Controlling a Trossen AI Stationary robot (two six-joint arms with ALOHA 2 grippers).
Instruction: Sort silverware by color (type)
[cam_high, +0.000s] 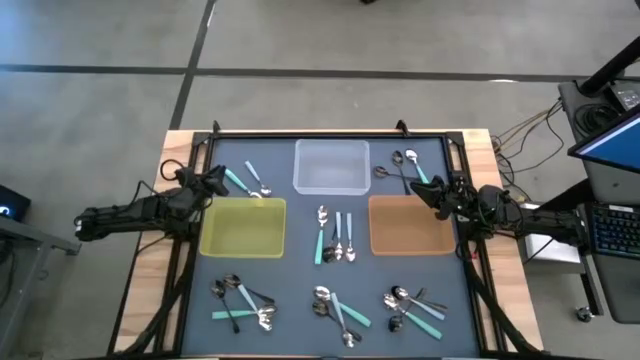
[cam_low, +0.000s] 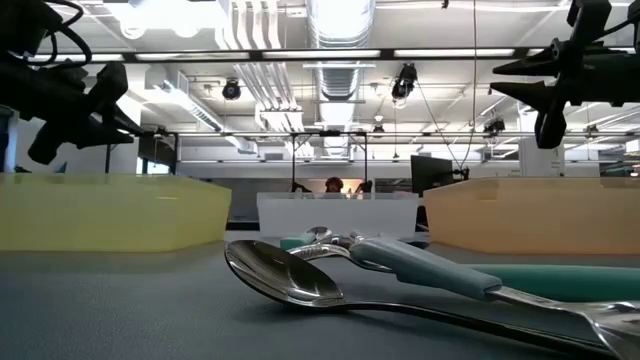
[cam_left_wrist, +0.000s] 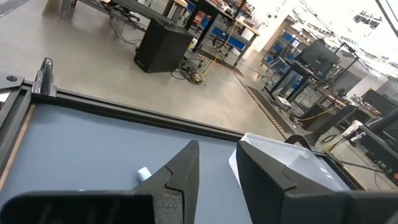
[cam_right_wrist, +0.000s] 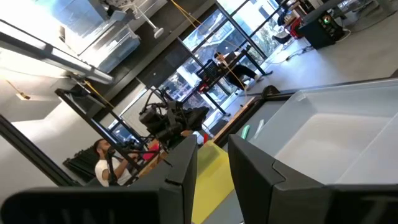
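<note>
Table (cam_high: 300, 215) with dark grey mat, three shallow trays in a row across it: yellow tray (cam_high: 243, 227) at left, clear tray (cam_high: 331, 166) at the far middle, orange-brown tray (cam_high: 410, 224) at right (all three look empty from above). Silverware in loose groups on the mat: a pair with pale-blue and teal handles (cam_high: 247, 181) just beyond the yellow tray; a dark and teal group (cam_high: 405, 168) beyond the orange-brown tray; a centre cluster (cam_high: 335, 238) between the yellow and orange-brown trays; three heaps along the near edge, left (cam_high: 243, 303), middle (cam_high: 338, 310) and right (cam_high: 413, 308). Low view: one shiny spoon (cam_low: 290, 275) lying bowl-up in the foreground, a pale-blue handle (cam_low: 425, 265) resting across it. Left gripper (cam_high: 213, 183) raised above the far corner of the yellow tray, fingers (cam_left_wrist: 180, 177) parted by a narrow gap, nothing between them. Right gripper (cam_high: 432, 195) raised over the far edge of the orange-brown tray, fingers (cam_right_wrist: 183, 168) likewise slightly parted and empty. A person (cam_right_wrist: 102, 163) beyond the table in the right wrist view
</note>
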